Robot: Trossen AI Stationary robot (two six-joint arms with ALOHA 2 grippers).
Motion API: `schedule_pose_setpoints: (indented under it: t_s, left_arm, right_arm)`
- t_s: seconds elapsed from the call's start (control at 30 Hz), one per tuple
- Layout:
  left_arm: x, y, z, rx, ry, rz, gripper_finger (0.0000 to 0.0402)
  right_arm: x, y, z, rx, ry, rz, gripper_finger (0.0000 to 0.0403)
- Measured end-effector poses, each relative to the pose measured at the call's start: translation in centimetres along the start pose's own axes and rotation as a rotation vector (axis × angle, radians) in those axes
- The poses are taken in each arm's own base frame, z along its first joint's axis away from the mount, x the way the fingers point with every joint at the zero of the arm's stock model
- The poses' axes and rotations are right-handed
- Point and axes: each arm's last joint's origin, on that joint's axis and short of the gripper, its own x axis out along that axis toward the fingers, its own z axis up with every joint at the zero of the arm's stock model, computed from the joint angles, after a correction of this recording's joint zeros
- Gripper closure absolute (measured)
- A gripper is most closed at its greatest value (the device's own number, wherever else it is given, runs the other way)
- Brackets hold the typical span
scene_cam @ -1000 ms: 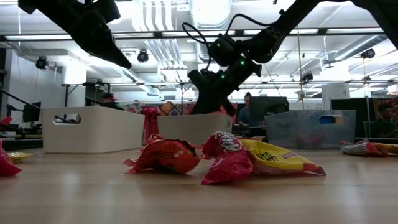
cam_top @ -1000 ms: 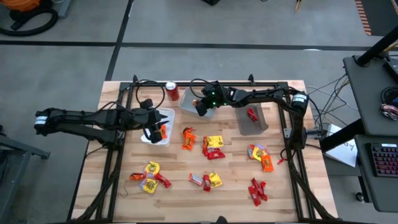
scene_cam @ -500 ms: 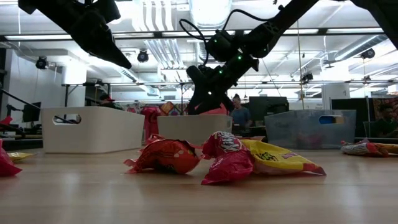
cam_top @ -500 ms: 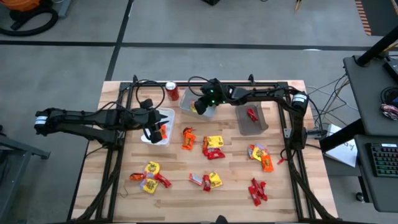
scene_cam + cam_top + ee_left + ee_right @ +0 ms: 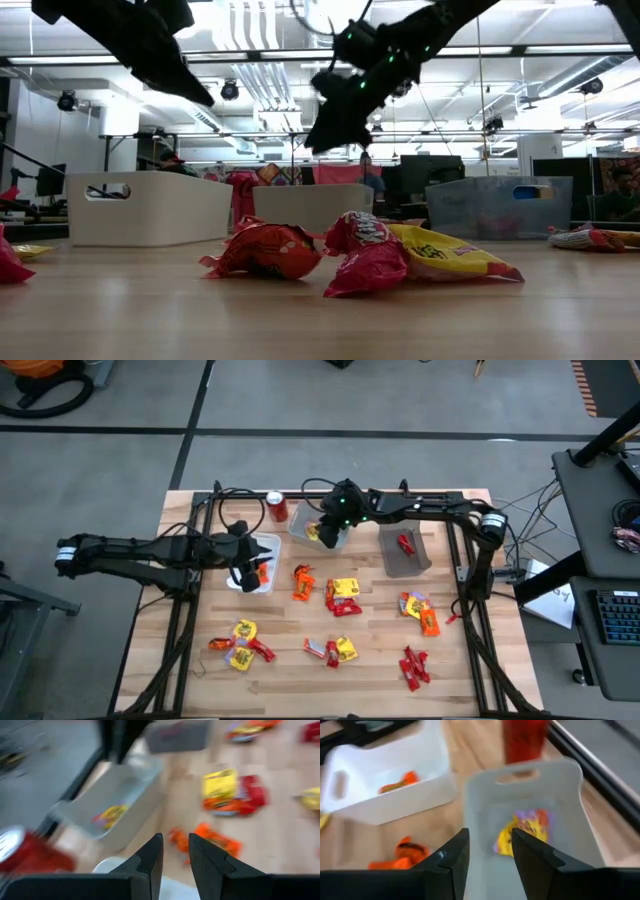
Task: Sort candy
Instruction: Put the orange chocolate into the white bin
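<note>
High view first: the right gripper (image 5: 331, 532) hangs over the middle bin (image 5: 318, 523) at the far side of the table, and a yellow candy (image 5: 314, 531) lies in that bin right under it. The left gripper (image 5: 247, 572) is over the white bin (image 5: 254, 563) at the far left, beside an orange candy (image 5: 262, 571) inside. Loose candy lies nearer: an orange pack (image 5: 302, 582) and a yellow-and-red pile (image 5: 343, 595) in the middle, with more clusters along the near edge and to the right. The orange pack is just right of the left gripper, so I'd judge that arm the handier one for it.

Low view: both arms hang well above the table, with a red pack (image 5: 268, 250) in the foreground.

Left wrist view: the left fingers (image 5: 150, 860) stand a narrow way apart with nothing between them, and the orange pack (image 5: 207, 838) lies just beyond their tips, its length running crosswise.

Right wrist view: the right fingers (image 5: 455, 861) stand apart and empty, straight above the yellow candy (image 5: 525, 831) on the bin floor.
</note>
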Motion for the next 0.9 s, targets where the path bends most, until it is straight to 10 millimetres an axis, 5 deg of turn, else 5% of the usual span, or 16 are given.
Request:
schedule_pose_setpoints:
  t_s: [0.23,0.43,0.7,0.9]
  left_arm:
    - [-1.1,1.9,0.6,0.050,-0.101,-0.069,0.0326]
    - [-3.4,3.7,0.3,0.052,-0.185,-0.143,0.0326]
    - [-4.9,4.5,0.1,-0.379,-0.222,-0.024,0.0326]
    - [-5.0,4.6,0.0,-0.799,-0.222,-0.004,0.0326]
  right_arm:
    - [-3.5,-0.8,1.0,-0.274,-0.084,0.123,0.0284]
    - [-4.7,-3.6,0.6,-0.352,-0.112,0.096,0.0299]
    - [-5.9,-8.5,0.5,-0.091,-0.151,-0.007,0.0319]
    - [-6.7,-10.0,-0.2,0.213,-0.098,-0.021,0.0338]
